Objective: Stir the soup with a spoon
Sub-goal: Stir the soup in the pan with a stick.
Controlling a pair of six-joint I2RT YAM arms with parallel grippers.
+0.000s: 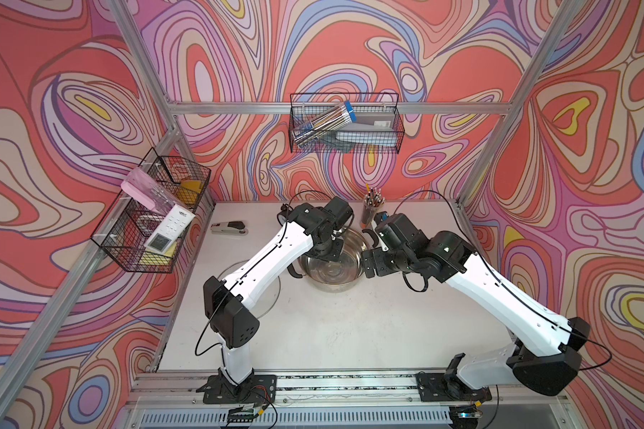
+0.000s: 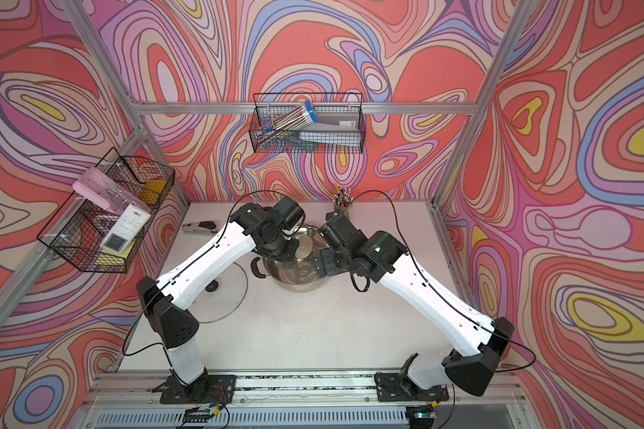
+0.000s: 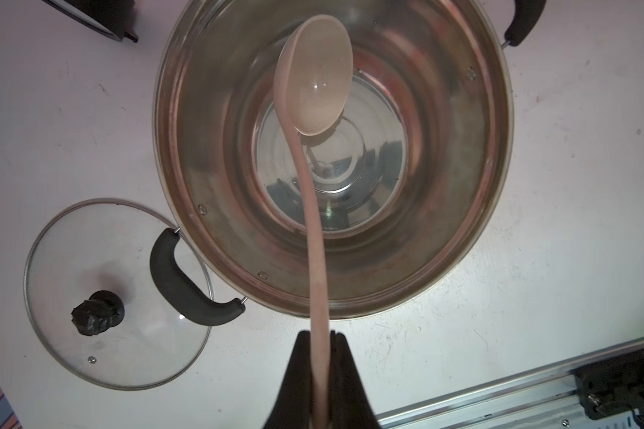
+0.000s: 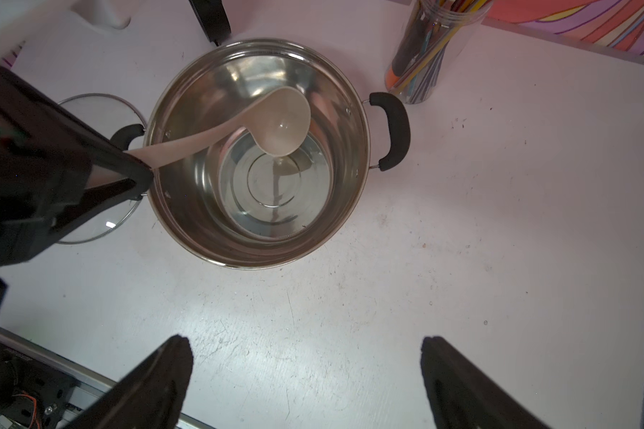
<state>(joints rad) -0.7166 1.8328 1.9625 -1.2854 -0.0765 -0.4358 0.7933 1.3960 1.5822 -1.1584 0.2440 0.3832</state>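
The spoon [image 3: 315, 78], a cream ladle, hangs bowl-down inside the steel pot [image 3: 499, 148] in the left wrist view. My left gripper [image 3: 319, 334] is shut on its slim handle, just outside the pot's rim. In the right wrist view the spoon's bowl [image 4: 283, 122] hovers over the pot's shiny bottom. I can tell that no soup lies in the pot [image 4: 361, 148]. In a top view the spoon [image 2: 302, 245] shows between both wrists. My right gripper [image 4: 305, 345] is open and empty over bare table beside the pot. It [image 1: 372, 260] sits at the pot's right side.
A glass lid [image 3: 119, 293] with a black knob lies flat next to the pot's left handle. A clear cup of pencils [image 1: 373, 208] stands behind the pot. A stapler [image 1: 229, 227] lies at the back left. Wire baskets [image 1: 153, 215] hang on the walls.
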